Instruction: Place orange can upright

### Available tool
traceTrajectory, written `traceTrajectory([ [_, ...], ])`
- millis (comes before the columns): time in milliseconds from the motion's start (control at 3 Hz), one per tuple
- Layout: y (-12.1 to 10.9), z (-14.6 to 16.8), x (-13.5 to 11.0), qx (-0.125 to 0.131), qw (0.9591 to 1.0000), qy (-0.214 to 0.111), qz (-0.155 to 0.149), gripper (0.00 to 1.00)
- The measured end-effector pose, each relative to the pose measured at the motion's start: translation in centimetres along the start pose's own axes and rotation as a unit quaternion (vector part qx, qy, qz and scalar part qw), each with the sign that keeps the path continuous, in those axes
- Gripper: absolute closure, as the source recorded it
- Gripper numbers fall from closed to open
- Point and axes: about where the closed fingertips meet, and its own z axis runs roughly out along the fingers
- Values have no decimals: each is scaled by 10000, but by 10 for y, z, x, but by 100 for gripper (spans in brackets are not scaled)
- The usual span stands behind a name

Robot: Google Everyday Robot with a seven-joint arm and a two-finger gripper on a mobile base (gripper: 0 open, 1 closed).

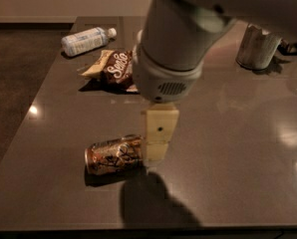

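Note:
The orange can (113, 155) lies on its side on the dark table (228, 148), near the front left, with its long axis running left to right. It has a copper and cream body with dark lettering. My gripper (156, 156) hangs from the big grey wrist (173, 49) and is still in the air, well above the can's height and not touching it. The wrist hides part of the table behind it.
A brown snack bag (113, 66) lies behind the can, partly hidden by the wrist. A clear plastic bottle (86, 40) lies at the back left. A grey tin with white tissues (258, 46) stands at the back right. The table's left edge drops to dark floor.

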Motion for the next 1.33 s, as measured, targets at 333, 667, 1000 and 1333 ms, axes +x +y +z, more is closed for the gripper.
traceTrajectory([
  [333, 2, 28, -23, -235, 9996, 120, -136, 0],
  [667, 11, 57, -42, -467, 9978, 382, -291, 0],
  [1000, 23, 80, -51, -644, 9956, 592, -338, 0],
  [1333, 31, 101, -55, -824, 9936, 712, -295, 0],
])
